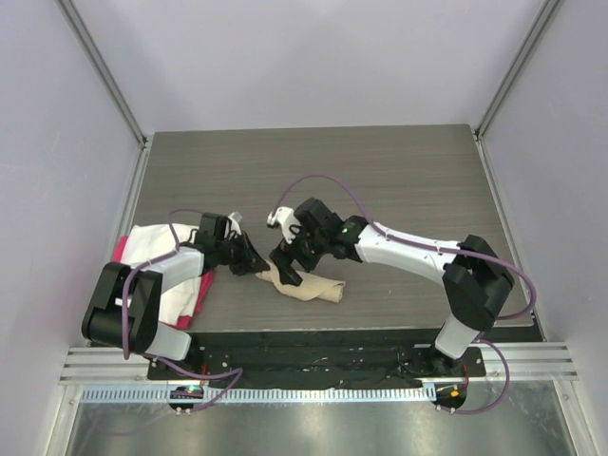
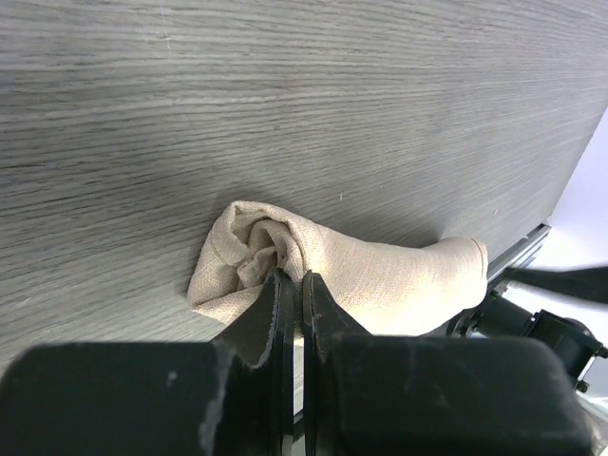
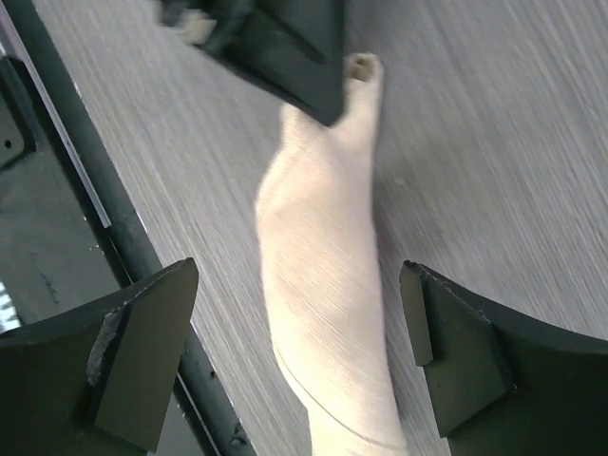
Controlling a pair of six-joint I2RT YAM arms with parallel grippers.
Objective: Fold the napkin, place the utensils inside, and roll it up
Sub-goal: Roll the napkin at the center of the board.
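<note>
Napkin (image 2: 380, 275), beige, lies rolled; left end effector (image 2: 293, 277) pinches its end, right end effector (image 3: 296, 290) spread.

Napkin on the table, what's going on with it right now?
The napkin lies rolled into a loose tube near the front edge of the table. The left gripper is shut, pinching one end of the roll. The right gripper is open, straddling the roll without gripping it.

Far half of table (image 1: 380, 161) free; L gripper (image 1: 263, 267), R gripper (image 1: 289, 270) crowd napkin (image 1: 318, 290); cloth pile (image 1: 157, 242) blocks L edge.
</note>
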